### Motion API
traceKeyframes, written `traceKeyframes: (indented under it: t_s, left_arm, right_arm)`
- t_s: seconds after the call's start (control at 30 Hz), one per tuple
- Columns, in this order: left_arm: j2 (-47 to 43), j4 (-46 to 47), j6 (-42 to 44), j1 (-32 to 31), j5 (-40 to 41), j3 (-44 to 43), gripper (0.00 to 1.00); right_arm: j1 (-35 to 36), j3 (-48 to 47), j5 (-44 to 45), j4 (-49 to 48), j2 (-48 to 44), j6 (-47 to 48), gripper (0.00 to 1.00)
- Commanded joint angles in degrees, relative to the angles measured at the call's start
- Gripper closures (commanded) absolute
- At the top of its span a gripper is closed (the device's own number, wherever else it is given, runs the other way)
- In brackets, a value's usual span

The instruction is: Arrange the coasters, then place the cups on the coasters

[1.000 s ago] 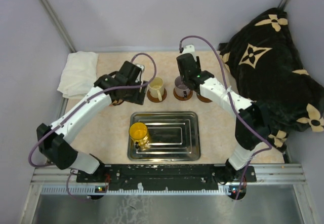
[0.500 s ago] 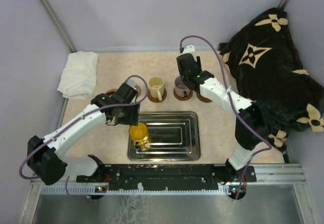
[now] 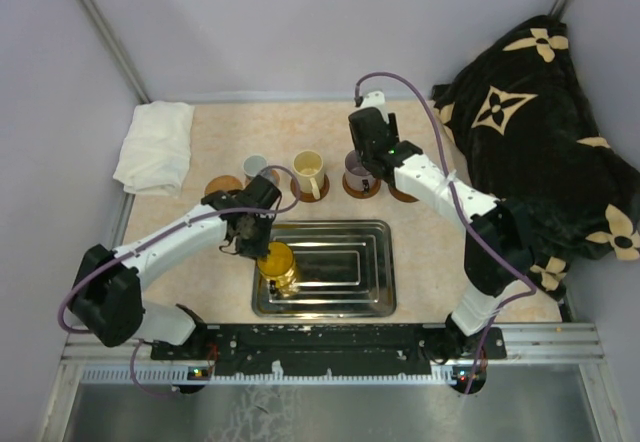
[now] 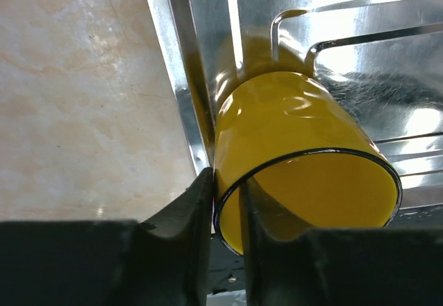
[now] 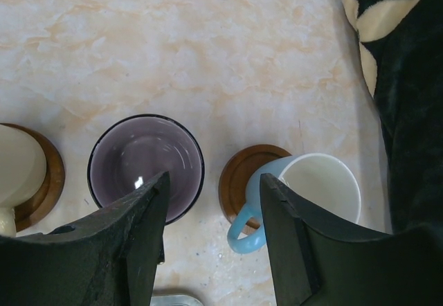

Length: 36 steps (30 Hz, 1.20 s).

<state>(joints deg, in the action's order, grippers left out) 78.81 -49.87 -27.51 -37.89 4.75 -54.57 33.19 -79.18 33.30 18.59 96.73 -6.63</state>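
I'm watching the left hand [image 4: 225, 216] pinching the yellow cup [image 4: 297, 133] by its rim, one finger [image 4: 197, 212] sitting outside the wall and the other inside the mouth, with the wall caught between them. The yellow cup is standing inside the steel tray [image 4: 185, 70], in its left part, just beside the left rim. The tray is lying on the bench [image 3: 320, 127], in front of the arm bases.

Behind the tray I'm seeing a row running across the bench. First comes a bare coaster [image 3: 224, 184] with nothing on it. Next is the grey-white cup [image 3: 256, 166], a sliver of brown disc showing at its base, though I cannot tell how well it is centred. The cream cup [image 3: 308, 170] is resting on a coaster [image 5: 50, 181]. Then come the purplish cup [image 5: 145, 164] and the light blue cup [image 5: 320, 185]. The light blue cup is sitting off-centre on its own disc [image 5: 239, 171], with the brown edge showing on the purplish cup's side.

The right hand [image 5: 211, 233] is hovering spread over these last two, gripping nothing. In the wrist view one finger is overlapping the purplish cup's edge and the other the light blue cup.

A white cloth [image 3: 157, 144] is lying at the bench's far left corner. A black blanket [image 3: 530, 132] with pale flower prints is piled at the right.
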Motion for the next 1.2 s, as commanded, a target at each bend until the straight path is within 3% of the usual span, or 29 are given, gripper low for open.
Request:
traceKeyframes:
  t_s: [0.0,0.13,0.43,0.6,0.9,1.17]
  left_arm:
    - [1.7,3.3,-0.7,-0.3,-1.4,0.8,0.79]
    - [2.4,3.9,-0.1,-0.3,-0.4,-0.2,0.99]
    - [1.2,3.8,-1.9,-0.3,6.0,-9.0,1.00]
    - [1.3,-1.8,-5.8,-0.3,12.8,-13.5,1.00]
    - [1.7,-10.5,-13.8,0.6,19.2,-12.1,1.00]
    - [-0.8,-10.4,-13.1,7.1,22.3,-12.2,1.00]
  right_arm:
    - [-0.5,0.0,1.5,-1.8,-1.5,0.2,0.44]
    - [-0.6,0.0,1.8,-2.0,-1.5,0.3,0.44]
    - [-0.6,1.1,2.8,-2.9,-1.5,0.9,0.44]
    - [-0.8,0.8,3.3,-3.2,-1.5,1.4,0.44]
    - [-3.0,-2.0,2.8,-2.1,-4.5,1.4,0.44]
    - [-4.9,-3.0,5.7,1.7,-6.2,-1.4,0.40]
